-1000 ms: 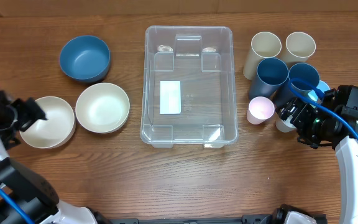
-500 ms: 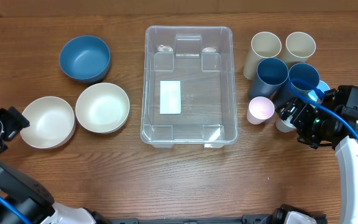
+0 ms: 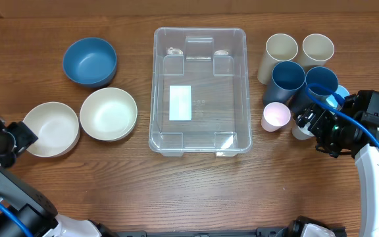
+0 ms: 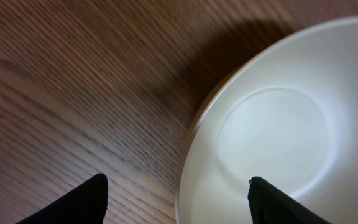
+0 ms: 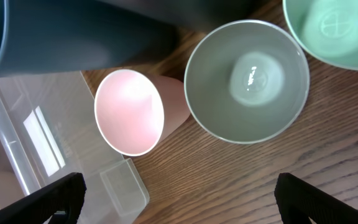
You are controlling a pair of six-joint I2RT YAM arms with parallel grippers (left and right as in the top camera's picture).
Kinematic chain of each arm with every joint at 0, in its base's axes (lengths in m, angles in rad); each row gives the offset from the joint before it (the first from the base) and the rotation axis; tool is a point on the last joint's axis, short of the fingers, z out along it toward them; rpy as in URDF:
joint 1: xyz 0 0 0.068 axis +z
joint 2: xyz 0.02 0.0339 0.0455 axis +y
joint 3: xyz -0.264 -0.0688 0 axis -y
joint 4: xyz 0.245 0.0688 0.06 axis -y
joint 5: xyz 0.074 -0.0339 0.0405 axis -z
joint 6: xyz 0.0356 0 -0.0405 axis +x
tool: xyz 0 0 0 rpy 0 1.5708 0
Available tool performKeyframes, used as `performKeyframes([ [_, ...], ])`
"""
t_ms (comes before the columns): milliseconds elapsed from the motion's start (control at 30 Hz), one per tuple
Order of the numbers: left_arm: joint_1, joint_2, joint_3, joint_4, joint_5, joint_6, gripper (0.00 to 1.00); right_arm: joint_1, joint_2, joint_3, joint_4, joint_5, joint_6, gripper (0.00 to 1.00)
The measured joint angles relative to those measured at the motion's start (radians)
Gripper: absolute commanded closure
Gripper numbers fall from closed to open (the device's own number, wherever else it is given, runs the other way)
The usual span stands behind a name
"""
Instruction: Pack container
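The left end effector (image 4: 179,202) is spread over a bowl's (image 4: 272,124) rim, ready for gripping. The right end effector (image 5: 179,196) — also spread — is held near a pink cup (image 5: 129,112).

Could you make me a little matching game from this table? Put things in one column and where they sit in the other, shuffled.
Things:
1. blue bowl
2. pink cup
3. container

Places:
A. middle of the table
B. left side, far from the robot
C. right side, just beside the container's right wall

Pairs: 1-B, 2-C, 3-A
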Motion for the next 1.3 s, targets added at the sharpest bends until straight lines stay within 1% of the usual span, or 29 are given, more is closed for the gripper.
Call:
performKeyframes([
  [67, 0.000, 0.004, -0.024, 0.019, 0.000, 0.000, 0.30, 0.000, 0.000, 0.000, 0.001, 0.003, 0.000, 0.00],
  [100, 0.000, 0.008, -0.029, 0.024, 0.000, 0.000, 0.33, 0.000, 0.000, 0.000, 0.001, 0.004, 0.000, 0.00],
  [133, 0.000, 0.017, -0.032, 0.029, 0.000, 0.000, 0.39, 0.000, 0.000, 0.000, 0.002, 0.004, 0.000, 0.00],
  [167, 0.000, 0.026, -0.033, 0.033, 0.002, 0.000, 0.41, 0.000, 0.000, 0.000, 0.001, 0.004, 0.000, 0.00],
  [233, 0.000, 0.051, -0.034, 0.043, 0.013, 0.003, 0.50, 0.000, 0.000, 0.000, 0.001, 0.005, 0.000, 0.00],
  [300, 0.000, 0.069, -0.034, 0.047, 0.024, 0.002, 0.62, 0.000, 0.000, 0.000, 0.001, 0.006, 0.000, 0.00],
  [433, 0.000, 0.082, -0.034, 0.076, 0.042, 0.019, 0.74, 0.000, 0.000, 0.000, 0.001, 0.007, 0.000, 0.00],
  [533, 0.000, 0.082, -0.034, 0.102, 0.069, 0.034, 0.90, 0.000, 0.000, 0.000, 0.001, 0.006, 0.000, 0.00],
  [600, 0.000, 0.082, -0.034, 0.103, 0.082, 0.041, 0.96, 0.000, 0.000, 0.000, 0.001, 0.007, 0.000, 0.00],
  [833, 0.000, 0.082, -0.034, 0.085, 0.115, 0.048, 0.96, 0.000, 0.000, 0.000, 0.001, 0.006, 0.000, 0.00],
  [1067, 0.000, 0.072, 0.011, -0.038, 0.121, 0.047, 0.96, 0.000, 0.000, 0.000, 0.001, 0.007, 0.000, 0.00],
  [1167, 0.000, 0.028, 0.055, -0.083, 0.117, 0.040, 0.96, 0.000, 0.000, 0.000, 0.001, 0.007, 0.000, 0.00],
  [1300, -0.002, -0.088, 0.139, -0.132, 0.122, 0.021, 0.96, 0.000, 0.000, 0.000, 0.001, 0.006, 0.000, 0.00],
])
